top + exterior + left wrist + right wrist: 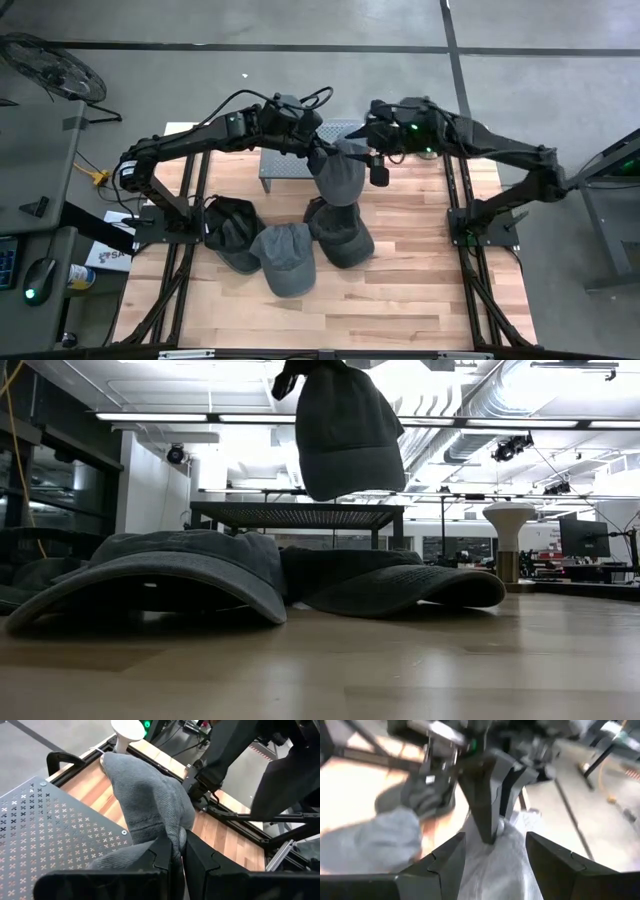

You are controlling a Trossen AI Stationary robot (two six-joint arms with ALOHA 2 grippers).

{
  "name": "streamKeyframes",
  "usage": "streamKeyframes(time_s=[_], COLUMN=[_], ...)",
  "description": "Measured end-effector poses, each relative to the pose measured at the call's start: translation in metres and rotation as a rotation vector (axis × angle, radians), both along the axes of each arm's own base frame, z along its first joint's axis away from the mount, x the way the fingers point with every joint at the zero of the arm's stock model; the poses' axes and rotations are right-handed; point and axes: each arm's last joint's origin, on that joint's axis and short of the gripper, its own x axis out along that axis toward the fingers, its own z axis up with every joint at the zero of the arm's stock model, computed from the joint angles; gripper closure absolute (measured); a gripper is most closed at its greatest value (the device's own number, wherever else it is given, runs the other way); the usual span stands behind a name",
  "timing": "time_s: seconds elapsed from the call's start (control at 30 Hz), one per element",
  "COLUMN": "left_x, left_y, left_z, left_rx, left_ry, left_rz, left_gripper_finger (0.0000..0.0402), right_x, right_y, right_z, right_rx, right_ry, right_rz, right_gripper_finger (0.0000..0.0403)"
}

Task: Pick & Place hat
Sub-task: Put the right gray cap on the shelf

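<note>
High view first: the left gripper (318, 152) is pinched shut on a grey hat (340, 178), a soft washed-denim looking cap that droops from the fingers, with the right gripper (362, 152) just beside it on the other side. Below the hanging cap, three more caps (284, 258) lie on the pale wood-plank table (420, 280), two dark and one lighter grey, all touching or overlapping. A perforated metal stand (282, 168) sits right behind the left gripper. Low view: the held hat (345, 435) dangles high above the tabletop, dome-shaped with its brim curving at the bottom edge, well clear of the caps lying flat, whose long curved brims (150, 585) rest on the wood. The mesh stand (298, 515) shows behind them as a flat dark shelf on legs, and a white mushroom-shaped form (509, 530) stands off to the side. Left wrist view: the two dark fingers (165, 857) are squeezed together on a bunched fold of the fuzzy grey fabric (150, 800), with the cross-punched metal plate (45, 830) alongside. Right wrist view: its fingers (445, 865) stand wide apart, either side of the pale grey cloth (497, 865), and the left arm's closed fingers (487, 800) bite the cloth straight ahead.
</note>
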Motion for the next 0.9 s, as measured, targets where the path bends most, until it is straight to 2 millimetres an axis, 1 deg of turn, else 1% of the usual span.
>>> streamKeyframes(time_s=[0.13, 0.3, 0.37, 0.6, 0.77, 0.9], left_x=[0.000, 0.000, 0.000, 0.000, 0.000, 0.000], left_y=[0.000, 0.000, -0.001, -0.001, -0.001, -0.002], left_z=[0.000, 0.000, 0.000, 0.000, 0.000, 0.000], left_rx=[0.002, 0.008, 0.011, 0.019, 0.027, 0.027], left_ry=[0.000, 0.000, -0.001, 0.000, -0.001, -0.002], left_rz=[-0.001, -0.012, -0.031, -0.039, -0.070, -0.074], left_gripper_finger=[0.0381, 0.0381, 0.0381, 0.0381, 0.0381, 0.0381], right_x=[0.008, 0.020, 0.025, 0.040, 0.043, 0.043], right_y=[-0.003, -0.006, -0.007, -0.011, -0.014, -0.019], right_z=[0.014, 0.030, 0.033, 0.035, 0.036, 0.029], right_rx=[-0.039, -0.084, -0.090, -0.110, -0.108, -0.065], right_ry=[0.111, 0.160, 0.180, 0.293, 0.335, 0.386], right_rz=[-0.002, 0.008, 0.024, 0.067, 0.061, 0.057], right_gripper_finger=[0.0203, 0.0203, 0.0204, 0.0204, 0.0204, 0.0204])
